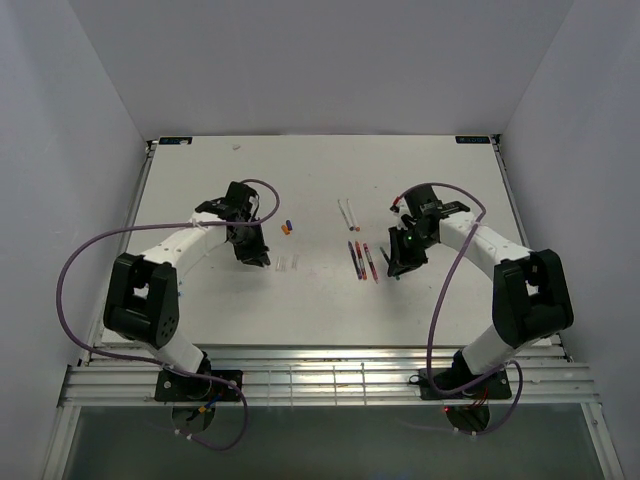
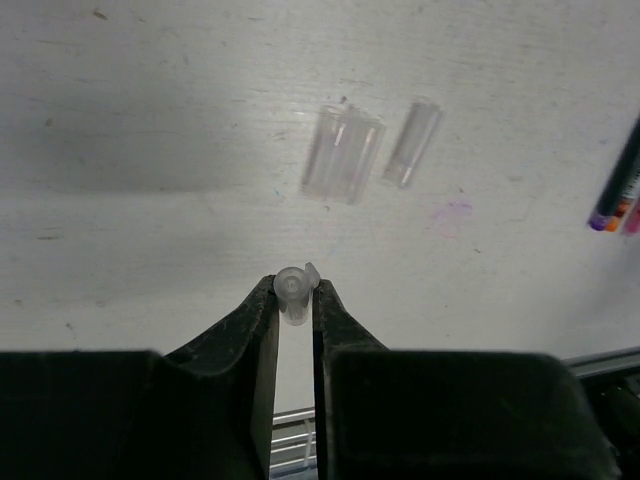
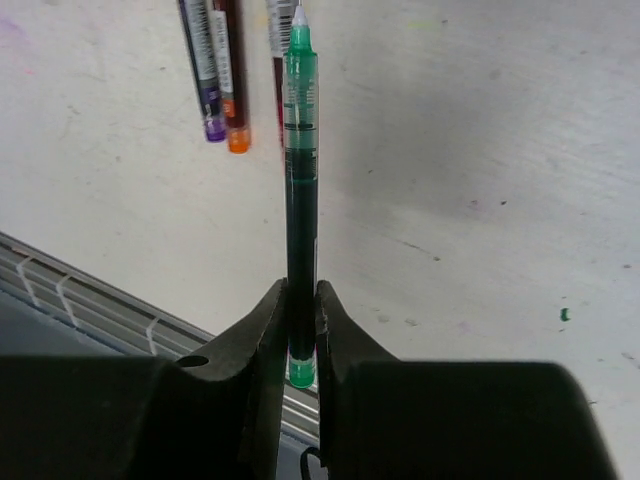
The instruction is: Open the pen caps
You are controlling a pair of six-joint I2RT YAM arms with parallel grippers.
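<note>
- While the left claw (image 2: 297, 292) was narrowed to a pinch on a small clear cap (image 2: 291, 283), the cap stood at the very tips of its fingers and just above the table (image 1: 320, 310).
- Beyond that claw, three other clear tubes lay flat on the table: two side by side and one a little apart.
- The right claw (image 3: 301, 292) was closed tight on a green pen (image 3: 302, 180), gripping it near its back end.
- The green pen pointed straight away from the claw, and its pale bare tip was uncovered.
- Past the green pen lay a purple-ended pen (image 3: 207, 80) and an orange-ended pen (image 3: 232, 95) side by side. A dark red pen (image 3: 277, 30) lay partly hidden behind the green one.
- In the top view, the orange cap (image 1: 284, 231) lay on the table between the two arms, nearer the left one.
- The blue cap lay just beside the orange cap, too small there to tell whether they touched.
- Those coloured caps were well apart from both claws and from the pens.
- Two white pens (image 1: 347, 213) lay farther back, between the coloured caps and the right arm.
</note>
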